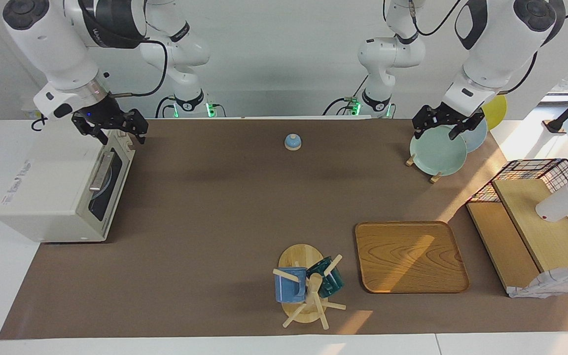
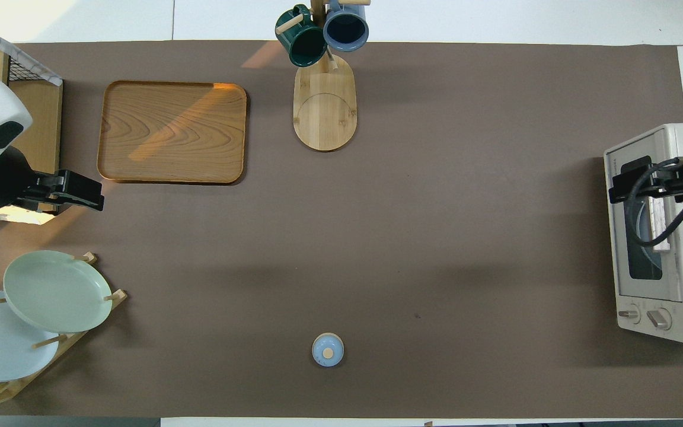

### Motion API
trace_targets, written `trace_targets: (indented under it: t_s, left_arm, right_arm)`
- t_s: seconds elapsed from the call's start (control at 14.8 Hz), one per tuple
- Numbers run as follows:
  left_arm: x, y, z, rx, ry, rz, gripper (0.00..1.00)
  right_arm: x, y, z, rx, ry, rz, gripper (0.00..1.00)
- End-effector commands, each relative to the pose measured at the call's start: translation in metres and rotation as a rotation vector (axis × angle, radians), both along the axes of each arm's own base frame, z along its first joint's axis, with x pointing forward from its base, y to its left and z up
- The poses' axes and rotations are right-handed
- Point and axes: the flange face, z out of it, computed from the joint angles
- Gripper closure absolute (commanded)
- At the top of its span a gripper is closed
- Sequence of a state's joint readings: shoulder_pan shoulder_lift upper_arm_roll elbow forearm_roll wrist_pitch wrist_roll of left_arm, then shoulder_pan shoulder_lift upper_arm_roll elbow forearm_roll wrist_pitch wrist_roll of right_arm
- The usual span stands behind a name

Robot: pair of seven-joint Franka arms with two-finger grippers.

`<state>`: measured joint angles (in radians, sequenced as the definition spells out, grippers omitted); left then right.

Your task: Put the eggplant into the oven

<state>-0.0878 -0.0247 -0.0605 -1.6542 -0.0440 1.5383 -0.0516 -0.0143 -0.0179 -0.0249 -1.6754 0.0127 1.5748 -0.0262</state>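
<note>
Hovering over the oven point(image 1: 52, 192), right pincer point(image 1: 113, 129) spread; left pincer point(image 1: 445, 125) spread above plates point(image 1: 438, 155).

Two glossy white robot arms with black joint bands

Each rounded white arm ends in a black two-finger gripper, right gripper point(image 1: 109, 129) and left gripper point(image 1: 445, 126); black cables loop along them, and green lights glow at the bases.

- The facing view looks down from high across the table toward the two arm bases.
- The overhead view looks steeply down from above the robots' end.
- Both stand far off and share the brown mat point(image 1: 225, 207), oven point(image 1: 62, 190) point(image 2: 661, 231) and wooden tray point(image 1: 410, 256) point(image 2: 171, 131), half a turn apart.
</note>
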Motion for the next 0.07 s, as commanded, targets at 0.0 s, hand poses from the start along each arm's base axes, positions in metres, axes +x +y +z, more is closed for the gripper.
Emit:
trace_targets:
  t_s: [0.0]
  left_arm:
    - [-0.0008,0.0016,0.0033,0.009,-0.008,0.007,0.00]
  right_arm:
    - [0.0052,0.0016,0.0011,0.010,-0.014,-0.016,0.00]
